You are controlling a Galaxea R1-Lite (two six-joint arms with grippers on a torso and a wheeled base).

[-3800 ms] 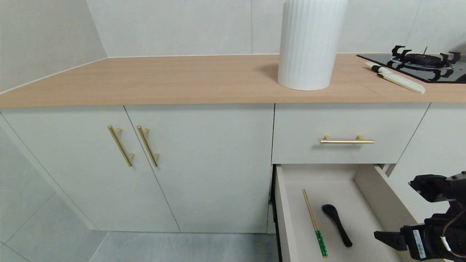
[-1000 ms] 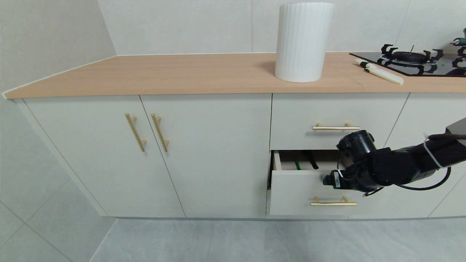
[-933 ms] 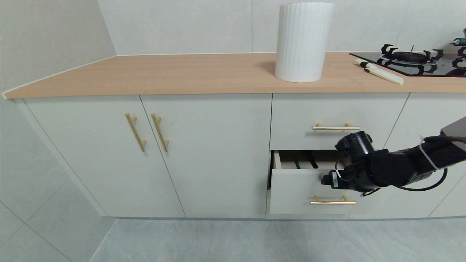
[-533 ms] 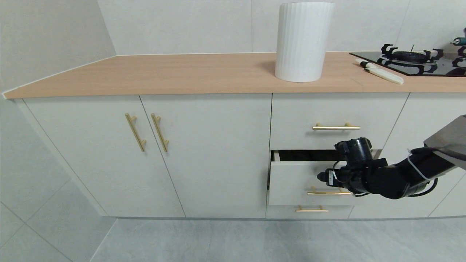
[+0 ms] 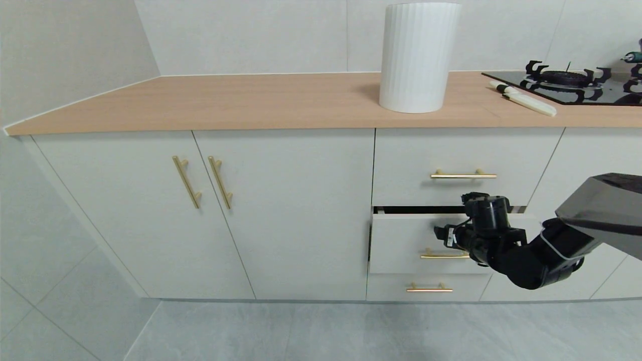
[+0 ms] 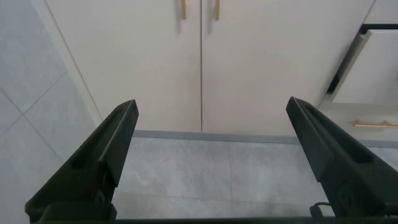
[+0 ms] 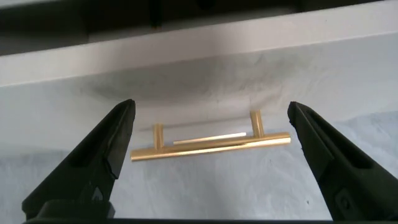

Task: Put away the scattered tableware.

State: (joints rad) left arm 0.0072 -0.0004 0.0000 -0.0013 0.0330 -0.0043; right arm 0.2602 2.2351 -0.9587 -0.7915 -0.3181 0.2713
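The right gripper (image 5: 444, 235), jaws wide apart and empty, faces the pale grey middle drawer (image 5: 401, 235) at 4 o'clock, just above its brass bar handle (image 5: 441, 256). A dark slit shows along the drawer's top: push squarely, mid-front, until flush

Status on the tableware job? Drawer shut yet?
Looks done: the drawer is nearly shut, and its contents are hidden. In hand: the right gripper, open, is at the drawer front just above the handle, with a dark gap along the top. Left: close that gap. A knife lies on the counter by the stove and may need stowing.
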